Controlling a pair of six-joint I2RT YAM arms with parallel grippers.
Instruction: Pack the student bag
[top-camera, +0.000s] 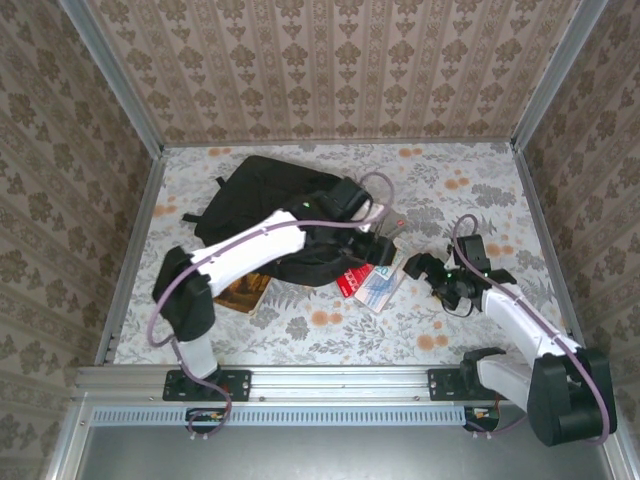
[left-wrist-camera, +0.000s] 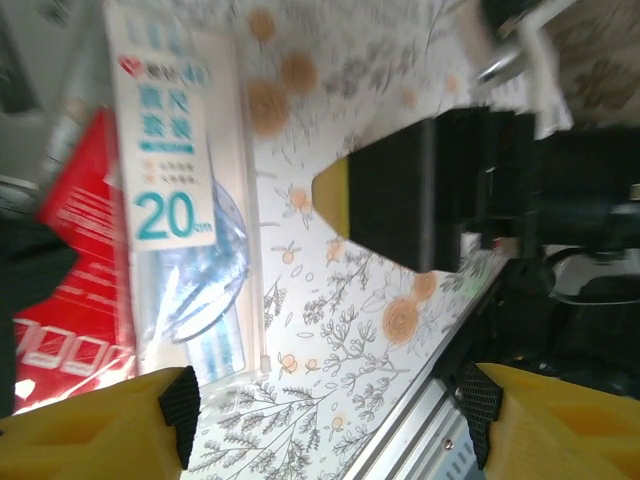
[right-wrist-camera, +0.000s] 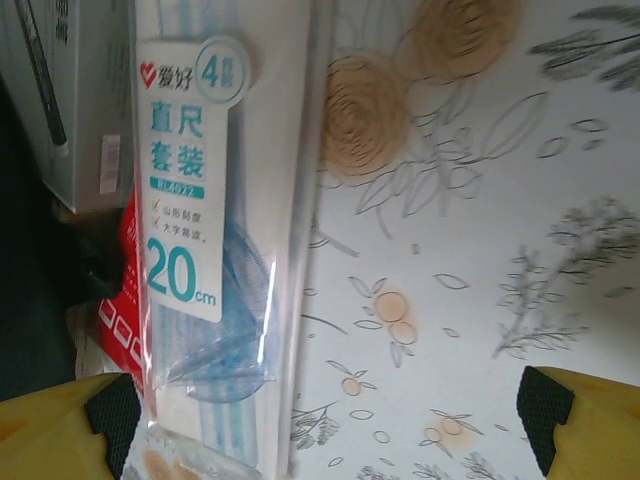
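The left gripper (left-wrist-camera: 330, 420) has its yellow, black-padded fingers (left-wrist-camera: 180, 415) spread wide above the flowered tablecloth (left-wrist-camera: 340, 330), with nothing between them. Just in front of it lies a clear ruler packet (left-wrist-camera: 185, 200) marked 20 cm, partly resting on a red cover (left-wrist-camera: 75, 270). To the right, a black finger (left-wrist-camera: 400, 195) has its yellow tip turned toward the packet. A metal rail (left-wrist-camera: 420, 440) runs along the near edge.

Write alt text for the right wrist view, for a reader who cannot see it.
A clear packet of blue rulers, its label reading "20cm", lies on a floral tablecloth, partly over a red item at its left. The open right claw frames the scene, a yellow, black-padded finger in each bottom corner.
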